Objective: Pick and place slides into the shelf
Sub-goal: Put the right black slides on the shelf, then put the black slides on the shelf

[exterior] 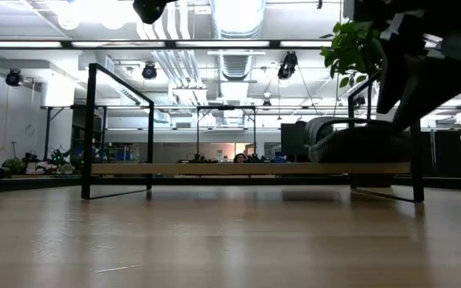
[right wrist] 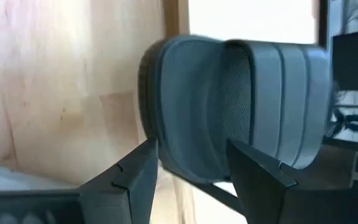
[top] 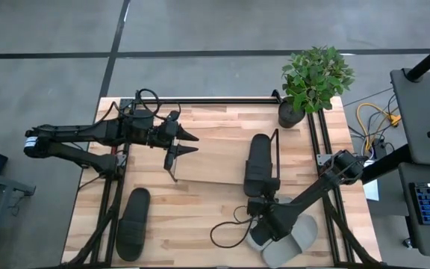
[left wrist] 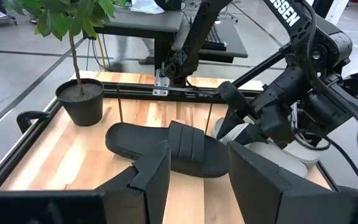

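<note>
L hand (top: 187, 144) hovers over shelf (top: 207, 161), fingers apart, empty. Black slide (top: 260, 163) sits on shelf. R hand (top: 263, 233) fingers apart, at near end of black slide on shelf. Looks light, flexible foam; grab by strap.

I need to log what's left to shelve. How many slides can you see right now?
3. One black slide lies on the shelf at its right end, another black one on the table front left, a grey slide under the right arm. More may be hidden there.

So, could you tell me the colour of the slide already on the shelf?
Matte black slide; left wrist view.
</note>
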`<state>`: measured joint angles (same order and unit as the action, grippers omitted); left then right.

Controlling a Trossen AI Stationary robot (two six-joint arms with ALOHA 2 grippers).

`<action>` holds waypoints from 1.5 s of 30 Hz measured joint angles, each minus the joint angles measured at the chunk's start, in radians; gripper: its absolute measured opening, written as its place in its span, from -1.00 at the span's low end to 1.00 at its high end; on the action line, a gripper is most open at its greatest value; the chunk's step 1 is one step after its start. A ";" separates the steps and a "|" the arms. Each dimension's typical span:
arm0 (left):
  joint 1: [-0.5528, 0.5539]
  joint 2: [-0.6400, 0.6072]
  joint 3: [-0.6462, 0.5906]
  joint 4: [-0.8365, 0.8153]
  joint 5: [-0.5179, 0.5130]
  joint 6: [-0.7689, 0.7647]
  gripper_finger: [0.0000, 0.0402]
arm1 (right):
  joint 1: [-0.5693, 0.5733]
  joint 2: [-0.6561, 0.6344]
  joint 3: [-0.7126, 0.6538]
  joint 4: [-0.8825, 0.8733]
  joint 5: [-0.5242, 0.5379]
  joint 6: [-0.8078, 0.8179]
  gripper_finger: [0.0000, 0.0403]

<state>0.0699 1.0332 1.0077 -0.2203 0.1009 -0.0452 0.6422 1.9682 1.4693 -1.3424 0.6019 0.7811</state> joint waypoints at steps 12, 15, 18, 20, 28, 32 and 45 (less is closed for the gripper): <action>0.000 0.000 0.000 0.000 0.000 0.000 -0.30 | -0.006 -0.078 0.011 0.016 0.131 -0.002 -0.11; 0.000 0.000 0.000 0.000 0.000 0.000 -0.30 | 0.014 -0.155 0.010 0.018 0.313 0.060 -0.11; 0.000 0.000 0.000 -0.002 0.000 0.000 -0.30 | 0.046 -0.246 0.006 0.021 0.514 0.177 -0.11; 0.000 0.000 0.000 -0.008 0.000 0.000 -0.30 | 0.071 -0.304 0.001 0.025 0.629 0.265 -0.13; 0.000 0.000 0.000 -0.006 0.008 0.000 -0.30 | 0.155 -0.408 -0.038 0.047 0.821 0.452 -0.18; 0.000 0.000 0.000 -0.007 0.009 0.000 -0.30 | 0.185 -0.408 -0.069 0.047 0.910 0.585 -0.21; 0.000 -0.001 0.000 0.003 0.009 -0.003 -0.30 | 0.206 -0.410 -0.101 0.158 0.569 0.414 -0.32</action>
<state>0.0700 1.0325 1.0073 -0.2173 0.1097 -0.0483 0.8484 1.5587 1.3678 -1.1847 1.1711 1.1950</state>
